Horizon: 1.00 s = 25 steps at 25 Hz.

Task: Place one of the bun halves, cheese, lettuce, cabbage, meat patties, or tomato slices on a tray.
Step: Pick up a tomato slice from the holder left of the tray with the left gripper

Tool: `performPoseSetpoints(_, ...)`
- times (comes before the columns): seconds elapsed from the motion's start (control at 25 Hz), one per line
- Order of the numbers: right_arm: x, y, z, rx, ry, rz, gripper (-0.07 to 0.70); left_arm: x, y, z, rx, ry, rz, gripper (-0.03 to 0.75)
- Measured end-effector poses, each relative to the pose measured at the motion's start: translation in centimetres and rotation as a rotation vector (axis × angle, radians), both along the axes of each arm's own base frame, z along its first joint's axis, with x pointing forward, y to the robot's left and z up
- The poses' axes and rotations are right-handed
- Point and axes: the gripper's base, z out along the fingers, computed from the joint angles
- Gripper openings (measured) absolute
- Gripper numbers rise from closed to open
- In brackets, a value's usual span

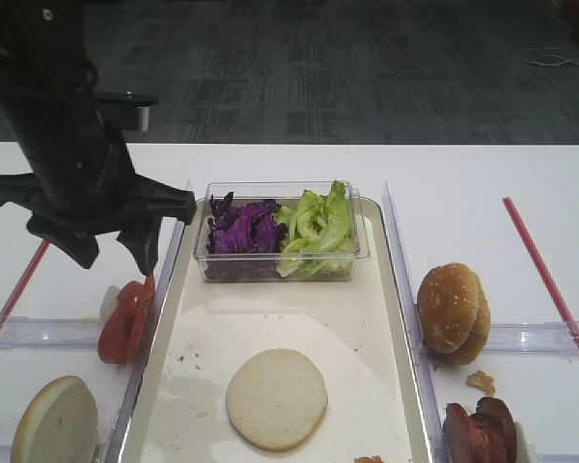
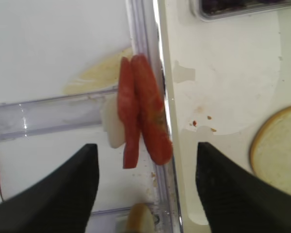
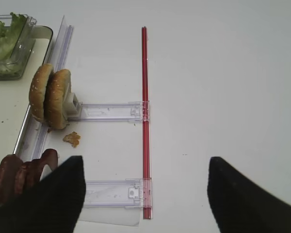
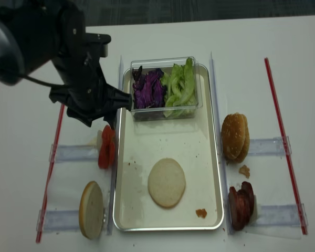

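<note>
On the tray (image 1: 386,386), the near half is open except for one pale bun half (image 1: 276,398) at its middle; the tub (image 1: 282,231) of cabbage (image 1: 243,228) and lettuce (image 1: 317,224) blocks the far end. The left gripper (image 1: 118,253) hangs wide open just above the tomato slices (image 1: 125,320), which stand on edge against the tray's left rim. Right of the tray, sesame buns (image 1: 454,313) and patties (image 1: 481,432) crowd the rim; beyond them the table (image 3: 223,87) is bare past the red strip (image 3: 144,121).

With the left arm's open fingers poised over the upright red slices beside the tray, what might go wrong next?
1. The thin red tomato slices stand on edge against a white block; closing might topple them or grab both together.
2. They sit tight against the silvery rim of the cream tray, so one of the black fingers of the left gripper may hit that rim.
</note>
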Motion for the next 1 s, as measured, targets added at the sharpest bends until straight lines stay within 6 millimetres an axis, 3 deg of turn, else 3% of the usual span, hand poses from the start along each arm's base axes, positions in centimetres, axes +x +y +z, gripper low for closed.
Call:
performPoseSetpoints(0.24, 0.0, 0.0, 0.0, 0.0, 0.0, 0.0, 0.564, 0.1, -2.3, -1.3, 0.024, -0.009, 0.048, 0.396)
performPoseSetpoints(0.72, 0.0, 0.0, 0.0, 0.0, 0.0, 0.0, 0.564, 0.4, -2.5, -1.7, 0.018, -0.013, 0.095, 0.366)
performPoseSetpoints(1.0, 0.0, 0.0, 0.0, 0.0, 0.0, 0.0, 0.564, 1.0, -2.8, -4.0, 0.05, 0.046, 0.096, 0.342)
